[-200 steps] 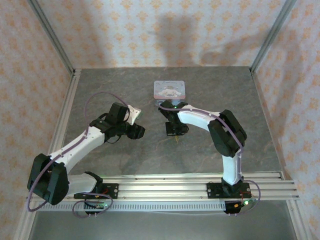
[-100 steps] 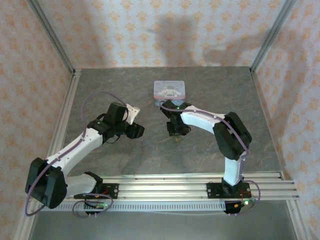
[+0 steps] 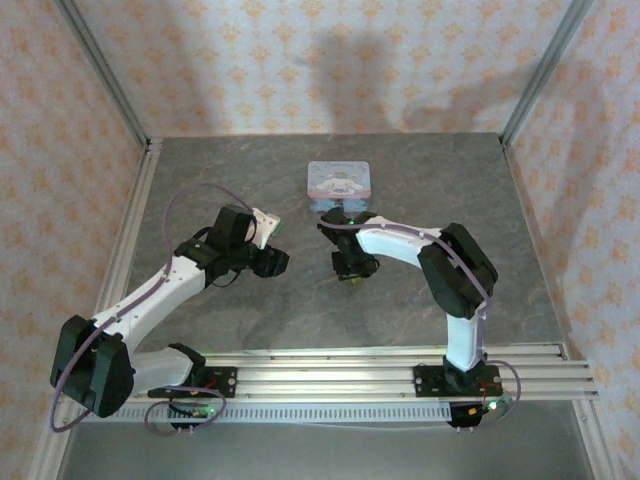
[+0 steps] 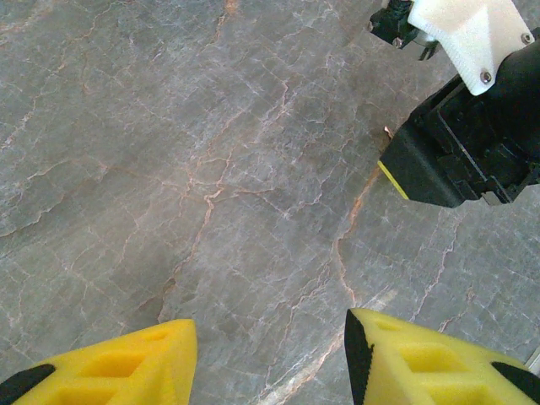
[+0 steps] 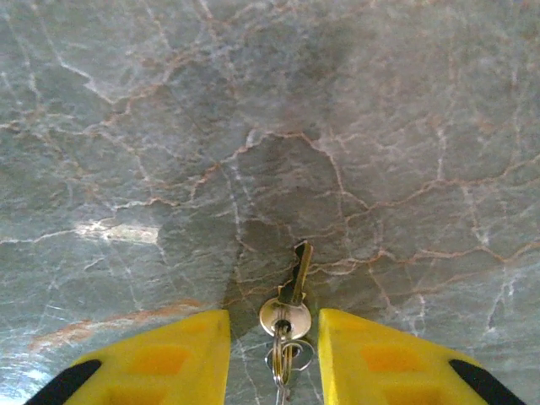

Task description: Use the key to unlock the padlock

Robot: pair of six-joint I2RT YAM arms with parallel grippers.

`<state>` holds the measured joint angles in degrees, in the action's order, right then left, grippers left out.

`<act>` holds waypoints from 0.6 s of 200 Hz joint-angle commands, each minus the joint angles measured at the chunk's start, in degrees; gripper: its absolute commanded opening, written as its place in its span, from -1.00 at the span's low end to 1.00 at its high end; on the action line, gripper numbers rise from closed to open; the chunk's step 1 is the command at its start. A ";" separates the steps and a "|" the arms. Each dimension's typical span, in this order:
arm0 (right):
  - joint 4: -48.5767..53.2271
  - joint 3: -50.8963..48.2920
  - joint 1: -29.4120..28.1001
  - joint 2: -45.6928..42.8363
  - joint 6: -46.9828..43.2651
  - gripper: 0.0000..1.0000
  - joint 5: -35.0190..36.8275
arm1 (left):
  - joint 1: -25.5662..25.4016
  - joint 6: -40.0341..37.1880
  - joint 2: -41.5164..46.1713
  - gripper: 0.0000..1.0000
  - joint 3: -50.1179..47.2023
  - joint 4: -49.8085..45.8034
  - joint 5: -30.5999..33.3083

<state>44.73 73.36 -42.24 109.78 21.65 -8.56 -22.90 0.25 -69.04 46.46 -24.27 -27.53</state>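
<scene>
Right pincer (image 5: 274,329) parted narrowly, key (image 5: 293,283) between fingers, ungripped. Left pincer (image 4: 270,342) wide, empty, above table (image 4: 211,169).

The key (image 5: 291,295) lies on the table (image 5: 253,126), tin (image 3: 340,180) behind.
</scene>
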 commanded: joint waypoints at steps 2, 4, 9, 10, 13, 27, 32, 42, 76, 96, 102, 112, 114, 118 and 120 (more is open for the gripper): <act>2.70 0.46 -0.39 1.52 -1.03 -0.48 1.33 | -0.55 1.07 1.02 0.01 0.64 -1.15 1.59; 2.77 0.47 -0.39 1.54 -1.06 -0.49 1.41 | -0.54 1.02 1.01 0.01 0.54 -1.13 1.60; 3.00 0.47 -0.47 1.63 -1.29 -0.53 1.51 | -0.57 1.11 1.02 0.01 0.56 -1.07 1.63; 3.04 0.47 -0.47 1.61 -1.32 -0.53 1.47 | -0.57 1.09 1.02 0.01 0.56 -1.05 1.62; 3.22 0.47 -0.48 1.63 -1.42 -0.56 1.60 | -0.54 1.15 1.01 0.01 0.49 -1.04 1.68; 3.67 0.36 -0.64 1.75 -2.29 -0.70 2.06 | -0.52 1.36 1.01 0.01 0.41 -0.96 1.73; 3.85 0.33 -0.65 1.81 -2.74 -0.76 2.25 | -0.56 1.42 0.95 0.01 0.44 -0.95 1.69; 4.29 0.35 -0.74 1.80 -4.00 -0.86 2.53 | -0.55 1.44 1.02 0.01 0.41 -0.96 1.67; 7.03 1.75 -1.17 0.83 -12.32 -1.00 6.03 | -0.48 2.87 1.57 0.01 0.31 -0.96 2.75; 7.24 1.83 -1.36 -1.59 -17.45 -1.00 7.66 | -0.08 5.74 2.27 0.02 -0.41 -0.03 3.70; 6.93 1.68 -1.35 -2.50 -18.98 -1.00 7.81 | 0.35 6.99 2.54 0.02 -0.74 0.48 3.60; 6.32 1.24 -1.36 -4.09 -20.96 -1.00 7.73 | 1.24 9.25 2.91 0.02 -1.47 1.71 3.09; 6.15 1.19 -1.36 -4.52 -21.37 -1.00 7.76 | 1.48 9.66 3.04 0.02 -1.64 1.91 2.98; 5.74 0.94 -1.36 -5.16 -21.96 -1.00 7.70 | 1.92 10.67 3.19 0.02 -2.07 2.53 2.58; 5.59 0.85 -1.36 -5.44 -22.19 -1.00 7.68 | 2.16 11.09 3.31 0.02 -2.25 2.86 2.50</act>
<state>48.69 74.56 -43.35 109.16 7.01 -3.95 -22.61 5.15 -67.70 46.15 -24.10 -25.65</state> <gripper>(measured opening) 0.055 0.511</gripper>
